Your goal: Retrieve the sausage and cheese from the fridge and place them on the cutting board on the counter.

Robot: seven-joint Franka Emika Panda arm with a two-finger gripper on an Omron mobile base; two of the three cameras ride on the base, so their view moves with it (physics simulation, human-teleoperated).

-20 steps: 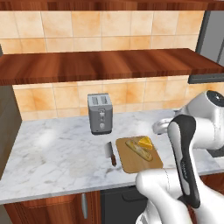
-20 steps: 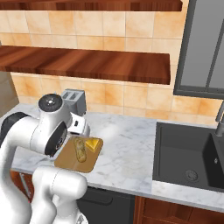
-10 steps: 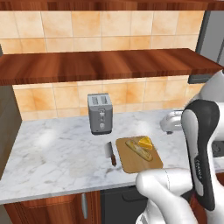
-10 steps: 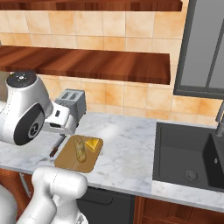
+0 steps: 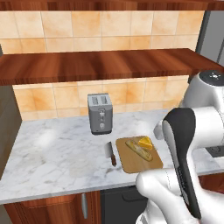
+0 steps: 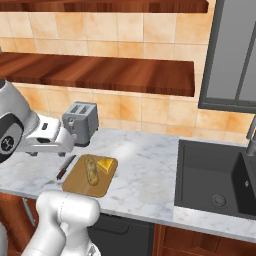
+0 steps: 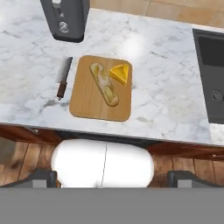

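Note:
On the marbled counter (image 5: 57, 153) (image 6: 145, 170) (image 7: 162, 87) lies the tan cutting board (image 5: 131, 162) (image 6: 80, 182) (image 7: 92, 103). An elongated tan-brown sausage (image 5: 138, 149) (image 6: 91, 171) (image 7: 104, 83) rests on it. The yellow cheese (image 5: 145, 142) (image 6: 105, 164) (image 7: 120, 73) wedge sits beside the sausage's far end. My gripper (image 7: 114, 178) hangs high above the counter's front edge, well clear of the board. It is open, with its tips far apart and nothing between them. The fridge is out of view.
A dark-handled knife (image 5: 111, 154) (image 6: 65, 167) (image 7: 64, 78) lies just left of the board. A grey toaster (image 5: 100, 113) (image 6: 81, 120) (image 7: 65, 17) stands behind it by the tiled wall. A dark sink (image 6: 215, 185) (image 7: 212, 74) is at the right. Wooden shelves run above.
My arm has swung and lifted, so the hand stands higher and further back from the board. The sausage, cheese and knife have not moved. The jaws stay open.

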